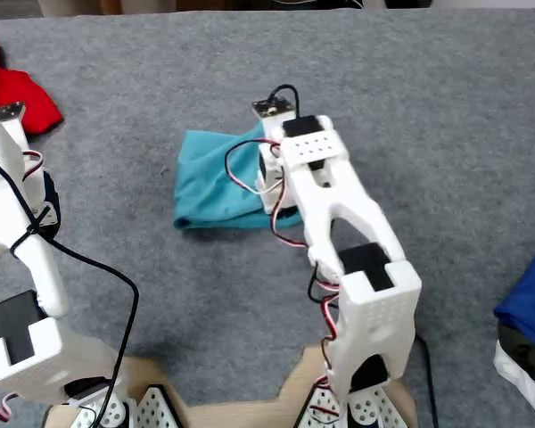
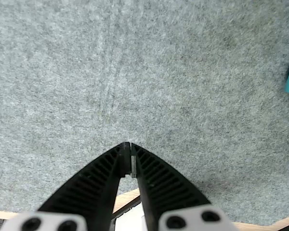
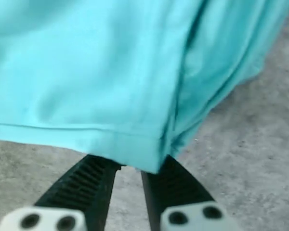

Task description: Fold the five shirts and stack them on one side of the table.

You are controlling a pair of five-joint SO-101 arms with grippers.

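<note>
At the table's (image 1: pixel 428 107) left edge, toward the far corner, lies a red shirt (image 1: pixel 18 98), bunched and unfolded. Part of it runs off the edge. Just beside it stands the left arm (image 1: pixel 18 259), along the left edge. The left pincer (image 2: pixel 129 147) has its tips pressed together, holding nothing, above bare grey felt.

Toward the middle lies the teal shirt (image 1: pixel 209 183), the one being worked. It is gathered into a rough rectangle, smooth over most of its top, with a doubled layer along its near edge and a looser, uneven far-left corner. In the right wrist view the cloth (image 3: pixel 86 72) shows a stitched hem and long creases that run down to one corner.

The right arm (image 1: pixel 339 205) stretches from the near edge out over the shirt's right side. The right pincer (image 3: pixel 135 166) is clamped on that hem corner, and the cloth drapes over its tips.

Open felt surrounds the teal shirt on every side — a wide strip to the far edge and a broad stretch toward the right edge.

At the right edge near the front sits a small pile. A blue shirt (image 1: pixel 530 299) is on top, with a dark garment (image 1: pixel 517 343) and a white one (image 1: pixel 522 374) under it, well apart from the teal shirt.
</note>
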